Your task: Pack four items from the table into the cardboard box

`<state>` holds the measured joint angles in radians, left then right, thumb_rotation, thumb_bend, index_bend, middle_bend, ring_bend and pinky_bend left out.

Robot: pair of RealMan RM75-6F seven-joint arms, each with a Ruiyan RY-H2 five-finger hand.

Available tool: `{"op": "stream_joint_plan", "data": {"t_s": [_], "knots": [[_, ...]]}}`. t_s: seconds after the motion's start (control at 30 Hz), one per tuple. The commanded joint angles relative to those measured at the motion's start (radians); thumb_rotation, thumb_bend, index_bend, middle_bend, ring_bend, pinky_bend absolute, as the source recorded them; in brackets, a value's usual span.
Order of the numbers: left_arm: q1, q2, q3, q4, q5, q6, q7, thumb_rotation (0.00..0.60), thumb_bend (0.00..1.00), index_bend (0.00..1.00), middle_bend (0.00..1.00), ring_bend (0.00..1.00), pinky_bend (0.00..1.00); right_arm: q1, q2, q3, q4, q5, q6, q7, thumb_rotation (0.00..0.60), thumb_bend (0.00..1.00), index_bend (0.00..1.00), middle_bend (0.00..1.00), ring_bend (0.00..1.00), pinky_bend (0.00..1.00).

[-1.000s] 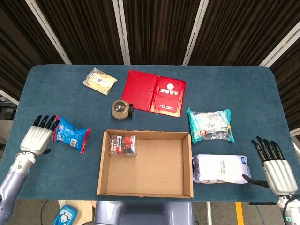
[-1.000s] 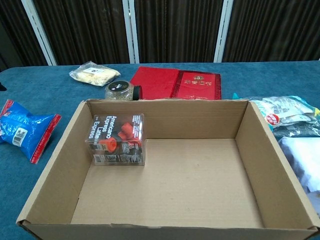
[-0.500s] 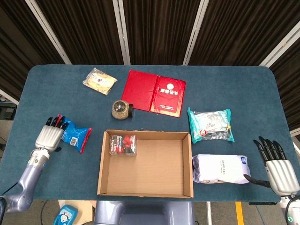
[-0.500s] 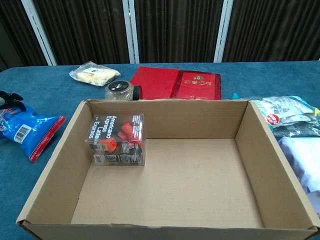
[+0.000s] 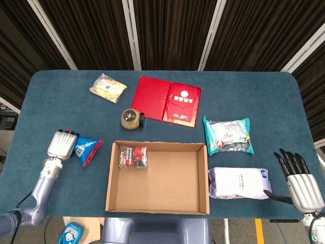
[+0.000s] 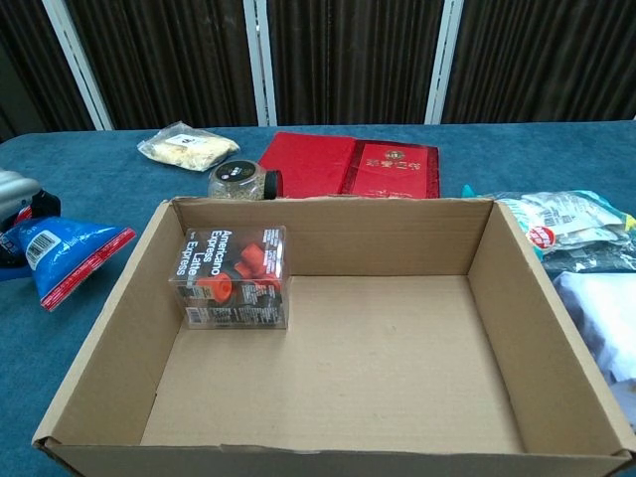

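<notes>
Left hand grasping blue-and-red snack packet at 9 o'clock of open cardboard box; right hand released, fingers spread, beside white pouch.

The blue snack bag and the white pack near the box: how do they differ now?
The blue snack bag lies left of the cardboard box, under the left hand; the white pack lies right of it, beside the right hand. The bag is blue and red, the pack white and larger. Both are outside the box.
</notes>
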<state>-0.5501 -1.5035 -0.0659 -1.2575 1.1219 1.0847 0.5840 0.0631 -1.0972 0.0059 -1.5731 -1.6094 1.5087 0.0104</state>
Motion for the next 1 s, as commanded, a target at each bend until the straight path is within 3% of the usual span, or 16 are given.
{"op": "stream_joint_plan", "data": {"t_s": [0.03,0.27,0.63,0.8,1.0], "knots": [[0.013,-0.017,0.001,0.026,0.043,0.043,-0.040,0.600,0.56,0.71,0.56,0.54,0.46,0.000,0.000,0.000,0.000,0.000,0.001,0.001,0.600,0.03,0.00,0.00,0.00,0.00],[0.019,0.064,-0.017,-0.065,0.128,0.114,-0.106,0.600,0.55,0.71,0.56,0.54,0.46,0.000,0.000,0.001,0.000,0.001,-0.001,0.000,0.600,0.03,0.00,0.00,0.00,0.00],[-0.008,0.271,-0.095,-0.506,0.279,0.213,-0.134,0.600,0.54,0.71,0.56,0.54,0.46,0.002,-0.005,0.001,-0.003,0.000,-0.004,-0.012,0.600,0.03,0.00,0.00,0.00,0.00],[-0.037,0.275,-0.084,-0.657,0.325,0.177,-0.068,0.600,0.52,0.71,0.56,0.54,0.46,0.002,-0.006,0.001,-0.003,0.001,-0.005,-0.015,0.600,0.03,0.00,0.00,0.00,0.00],[-0.071,0.203,-0.048,-0.722,0.344,0.110,0.015,0.600,0.45,0.67,0.52,0.51,0.45,0.000,-0.003,0.002,-0.001,0.002,0.000,-0.009,0.600,0.03,0.00,0.00,0.00,0.00]]}}
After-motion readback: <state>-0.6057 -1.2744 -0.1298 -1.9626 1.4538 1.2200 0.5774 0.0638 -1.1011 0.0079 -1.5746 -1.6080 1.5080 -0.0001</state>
